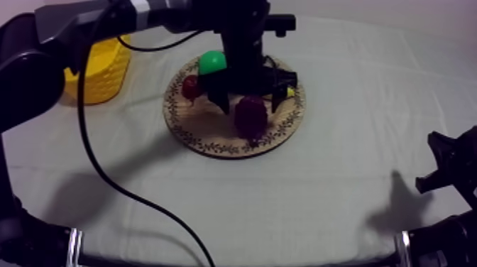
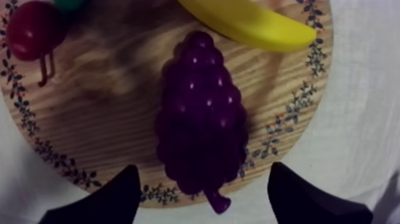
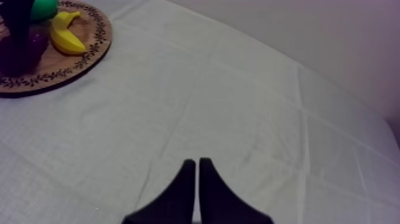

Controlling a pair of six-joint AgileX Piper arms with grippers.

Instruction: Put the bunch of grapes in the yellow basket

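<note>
a robot lab, by its cloth-draped table (image 1: 284, 206) and arm (image 1: 28, 71).

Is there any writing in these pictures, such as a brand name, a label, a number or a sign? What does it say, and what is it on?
None: no word, number, label or brand can be read in any view.
The rim of the wooden board carries a pattern of small leaves and flowers, not letters.
The yellow basket, the bunch of grapes, the banana and the cloth show no markings.
</note>
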